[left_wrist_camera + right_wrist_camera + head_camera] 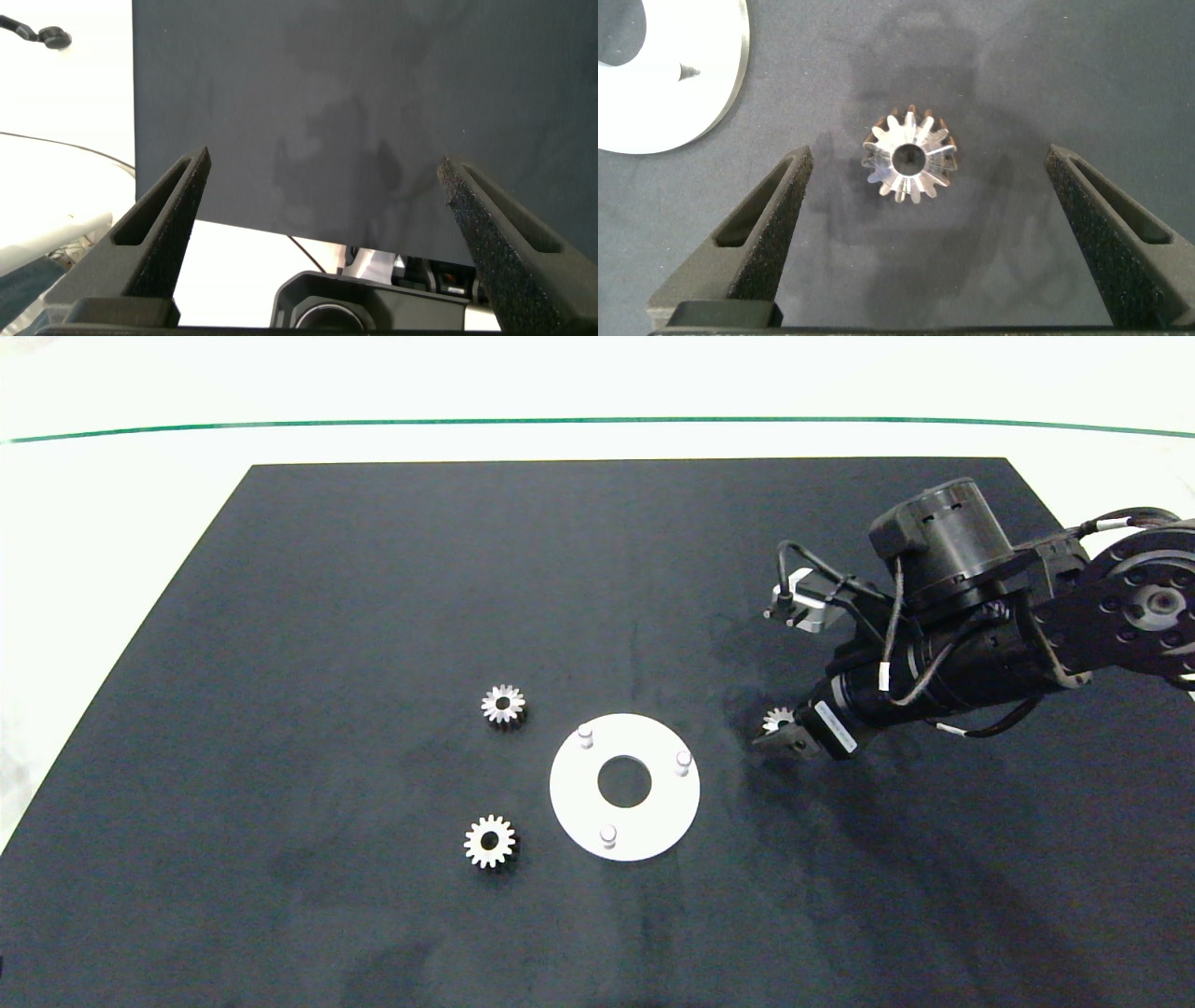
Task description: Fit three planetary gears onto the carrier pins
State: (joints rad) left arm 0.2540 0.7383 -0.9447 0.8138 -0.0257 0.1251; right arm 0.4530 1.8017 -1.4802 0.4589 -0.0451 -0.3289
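1 planetary gear (910, 160) is lying flat on the black mat (373, 616), just right of the white disc (625, 787), sitting between the right gripper's (924, 233) spread, empty fingers, while the left gripper (322, 233) is idling open elsewhere.

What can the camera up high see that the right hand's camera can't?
Only the head view shows the two other planetary gears lying on the black mat left of the white disc, all three carrier pins bare, and the right arm reaching in. Only the right wrist view shows the right gripper open, its fingers wide on either side of the third gear. Both show that gear, part of the disc and the mat.
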